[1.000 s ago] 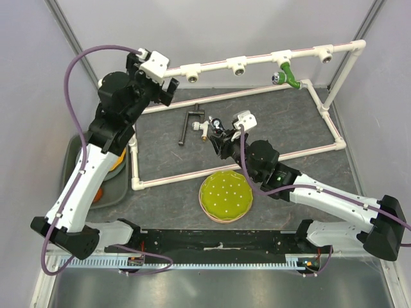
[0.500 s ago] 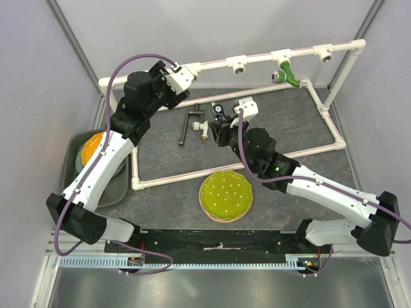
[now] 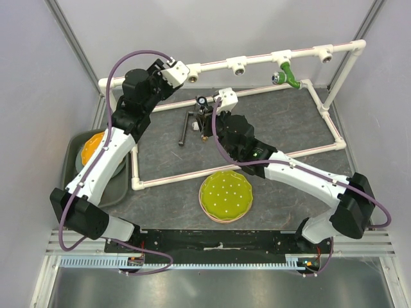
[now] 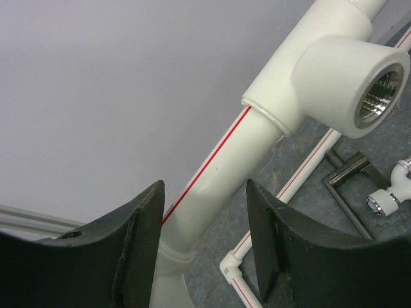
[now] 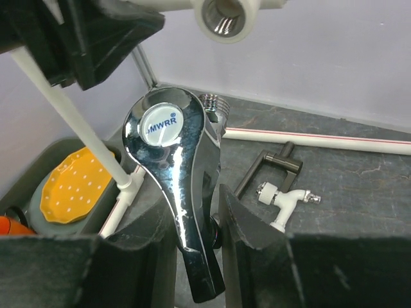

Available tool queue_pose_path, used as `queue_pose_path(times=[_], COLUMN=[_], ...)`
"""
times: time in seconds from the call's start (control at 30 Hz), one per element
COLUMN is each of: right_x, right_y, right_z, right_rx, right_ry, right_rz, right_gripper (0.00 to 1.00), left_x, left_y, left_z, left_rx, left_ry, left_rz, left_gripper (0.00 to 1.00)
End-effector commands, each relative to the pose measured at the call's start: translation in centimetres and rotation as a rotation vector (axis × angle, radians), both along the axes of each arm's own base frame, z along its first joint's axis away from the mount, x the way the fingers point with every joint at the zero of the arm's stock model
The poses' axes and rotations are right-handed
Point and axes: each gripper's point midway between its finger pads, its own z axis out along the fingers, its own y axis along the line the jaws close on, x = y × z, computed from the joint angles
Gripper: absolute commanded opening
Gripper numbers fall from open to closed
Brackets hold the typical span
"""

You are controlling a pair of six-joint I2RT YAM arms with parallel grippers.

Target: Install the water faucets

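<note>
My right gripper (image 5: 192,231) is shut on the shiny silver faucet (image 5: 176,160), whose lever handle stands up between the fingers. From above, that gripper (image 3: 204,110) holds it over the mat just below the leftmost tee socket (image 3: 191,77). The same socket (image 5: 230,16) opens above the faucet's threaded end. The white faucet (image 3: 204,128) lies on the mat beside the black L-shaped bar (image 3: 188,123). My left gripper (image 4: 205,189) straddles the upper white pipe (image 4: 221,173) left of the tee socket (image 4: 350,74). Its jaws stand apart, with mat showing beside the pipe.
A green tap (image 3: 287,76) hangs from a tee on the upper rail. A yellow-green dotted plate (image 3: 226,196) lies outside the pipe frame's front rail (image 3: 192,174). An orange plate (image 3: 95,144) sits in a grey tray (image 3: 74,170) at the left.
My left arm swung right onto the upper rail and its jaws narrowed around the pipe. The right arm carried the silver faucet left toward the leftmost tee socket.
</note>
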Motion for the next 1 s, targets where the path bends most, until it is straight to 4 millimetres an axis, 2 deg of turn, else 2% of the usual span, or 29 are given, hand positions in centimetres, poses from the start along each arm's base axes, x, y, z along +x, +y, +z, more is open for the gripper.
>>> queue_pose_path(times=[0.0,0.03,0.1,0.13,0.27,0.53,0.67,0.77,0.8,0.87,0.9,0.97], right_x=[1.4,1.6,2.1,2.2,2.9,3.9,4.5,4.5,4.3,4.1,3.8,3.5], right_y=[-0.2,-0.1,0.0,0.1,1.3,2.3,1.9,1.7,1.5,1.2,0.9,0.6], right_z=[6.5,6.6,6.9,7.1,7.6,6.7,6.6,6.4,6.7,6.4,6.7,6.4], right_rx=[0.197,0.201,0.220,0.227,0.255,0.266,0.286,0.286,0.291,0.290,0.295,0.289], right_ry=[-0.110,-0.115,-0.130,-0.133,-0.154,-0.139,-0.124,-0.121,-0.124,-0.120,-0.125,-0.121], right_rz=[-0.004,-0.002,-0.001,0.002,0.039,0.031,-0.008,-0.014,-0.012,-0.013,-0.011,-0.009], right_gripper=[0.00,0.00,0.00,0.00,0.00,0.00,0.00,0.00,0.00,0.00,0.00,0.00], left_x=[0.7,0.7,0.7,0.6,0.5,0.1,-0.4,-0.8,-1.1,-1.8,-2.2,-3.1], left_y=[0.2,0.1,0.1,0.1,-0.3,-0.5,-1.0,-1.4,-1.8,-1.9,-2.2,-1.9], left_z=[-1.2,-1.2,-1.1,-1.1,-1.0,-0.4,0.1,0.6,0.9,2.0,2.5,4.1], left_rx=[-0.027,-0.031,-0.035,-0.039,-0.056,-0.083,-0.094,-0.102,-0.105,-0.129,-0.140,-0.185], left_ry=[0.039,0.040,0.039,0.040,0.045,0.043,0.035,0.027,0.022,0.006,-0.001,-0.016], left_rz=[0.025,0.023,0.020,0.019,0.000,-0.013,-0.041,-0.047,-0.057,-0.060,-0.068,-0.044], left_gripper=[0.56,0.48,0.42,0.34,0.23,0.12,0.10,0.18,0.30,0.47,0.60,0.68])
